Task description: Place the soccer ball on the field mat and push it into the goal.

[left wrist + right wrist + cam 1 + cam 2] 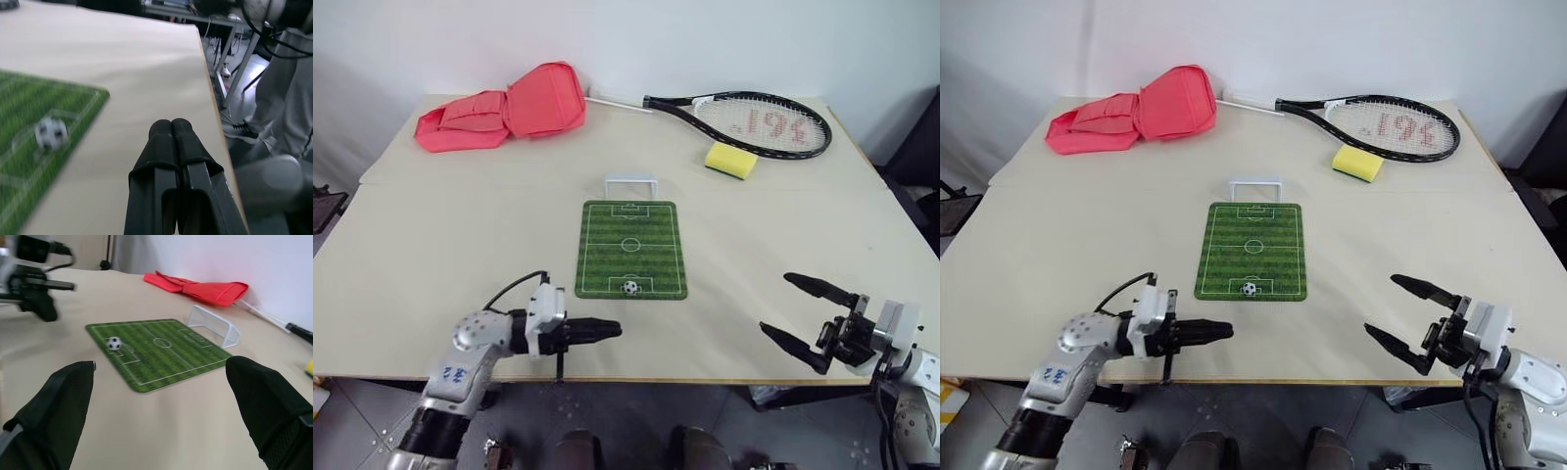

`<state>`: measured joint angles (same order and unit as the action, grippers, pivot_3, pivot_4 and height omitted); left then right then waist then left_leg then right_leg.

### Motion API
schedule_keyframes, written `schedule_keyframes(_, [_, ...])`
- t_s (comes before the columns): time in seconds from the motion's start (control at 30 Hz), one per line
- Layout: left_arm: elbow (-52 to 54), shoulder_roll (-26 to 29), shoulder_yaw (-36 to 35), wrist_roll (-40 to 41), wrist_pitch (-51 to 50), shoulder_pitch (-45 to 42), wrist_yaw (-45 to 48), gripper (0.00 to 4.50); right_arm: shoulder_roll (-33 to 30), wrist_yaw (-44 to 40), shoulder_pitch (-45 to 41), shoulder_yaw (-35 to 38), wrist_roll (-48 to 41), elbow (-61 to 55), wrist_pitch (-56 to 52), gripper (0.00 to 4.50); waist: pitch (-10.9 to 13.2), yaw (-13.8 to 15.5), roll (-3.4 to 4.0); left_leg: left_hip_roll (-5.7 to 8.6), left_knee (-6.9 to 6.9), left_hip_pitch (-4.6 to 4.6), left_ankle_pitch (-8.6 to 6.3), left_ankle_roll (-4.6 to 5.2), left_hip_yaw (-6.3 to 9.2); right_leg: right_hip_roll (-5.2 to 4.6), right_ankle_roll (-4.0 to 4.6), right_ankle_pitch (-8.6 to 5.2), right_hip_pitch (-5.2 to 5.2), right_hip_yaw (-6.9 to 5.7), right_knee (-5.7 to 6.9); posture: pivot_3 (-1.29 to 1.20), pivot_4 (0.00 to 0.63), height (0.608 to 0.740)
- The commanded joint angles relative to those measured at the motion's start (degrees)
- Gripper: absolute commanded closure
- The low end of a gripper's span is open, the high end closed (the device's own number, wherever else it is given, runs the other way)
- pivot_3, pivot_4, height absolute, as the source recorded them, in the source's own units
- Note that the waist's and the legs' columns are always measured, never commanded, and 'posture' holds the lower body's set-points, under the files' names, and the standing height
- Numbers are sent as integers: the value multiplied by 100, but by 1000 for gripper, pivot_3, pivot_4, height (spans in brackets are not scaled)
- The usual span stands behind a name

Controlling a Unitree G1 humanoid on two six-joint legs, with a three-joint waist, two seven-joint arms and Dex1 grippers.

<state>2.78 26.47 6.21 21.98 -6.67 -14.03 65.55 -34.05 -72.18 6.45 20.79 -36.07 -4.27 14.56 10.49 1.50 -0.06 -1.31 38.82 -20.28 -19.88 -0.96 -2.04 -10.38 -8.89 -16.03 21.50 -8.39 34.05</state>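
Note:
The soccer ball (629, 288), small and white with black patches, rests on the near end of the green field mat (631, 235), inside the near penalty box. The white goal (630, 183) stands just beyond the mat's far end. My left gripper (613, 331) is shut and empty, pointing level toward the right, just short of the mat's near edge and a little nearer than the ball. In the left wrist view its closed fingertips (171, 128) sit beside the mat's corner. My right gripper (780, 308) hangs open and empty near the table's front right edge.
A red folded cloth (504, 110) lies at the back left. A black tennis racket (754, 122) and a yellow sponge (731, 160) lie at the back right. The table's front edge (636, 380) runs just under both grippers.

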Motion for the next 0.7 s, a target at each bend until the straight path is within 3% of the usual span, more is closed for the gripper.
schedule_keyframes(0.03, [-550, -307, 228, -357, 119, -472, -338, 4491, -119, -53, 177, 169, -201, -305, -66, 0, -2, 0, 4, 0, 2, 1, -1, 1, -1, 0, -1, 1, -1, 2, 0, 0, 150, 740])
schedule_keyframes(0.37, [-2232, -743, 398, -928, 803, -1441, -482, 4491, -38, 247, 564, 256, -226, -708, -105, 0, -2, -2, 4, 0, 10, 0, -1, 2, -4, 1, -2, 2, 0, 4, -1, 0, 150, 740])
schedule_keyframes(0.7, [-5288, -1308, -51, -1249, 2037, -3790, -968, 4491, 818, 2021, 888, -5, 273, -1507, -295, 0, 0, 68, 0, 2, 19, -13, -4, 9, -5, 3, -10, 10, 4, 2, -10, 0, 150, 740])
